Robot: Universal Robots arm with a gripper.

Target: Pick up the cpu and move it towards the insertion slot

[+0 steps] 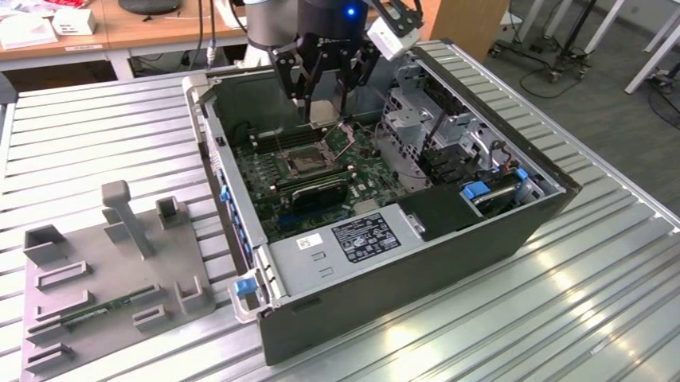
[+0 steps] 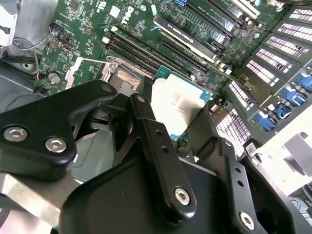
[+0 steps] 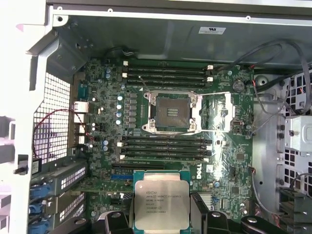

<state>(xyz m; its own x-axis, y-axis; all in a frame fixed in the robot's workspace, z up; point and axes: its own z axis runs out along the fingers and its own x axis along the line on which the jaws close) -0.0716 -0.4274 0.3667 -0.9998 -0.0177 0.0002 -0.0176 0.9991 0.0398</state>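
Your fingers [image 3: 161, 214] are clamped on the cpu's [image 3: 158, 204] two side edges. It looks light, stiff, slippery and easily hurt. The insertion slot [image 3: 171, 112] sits ahead.

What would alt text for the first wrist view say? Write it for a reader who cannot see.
The gripper holds the cpu, silver top up, between its black fingers above the green motherboard inside an open computer case. The insertion slot, a square black socket in a silvery frame, sits empty between rows of long memory slots, apart from the chip.
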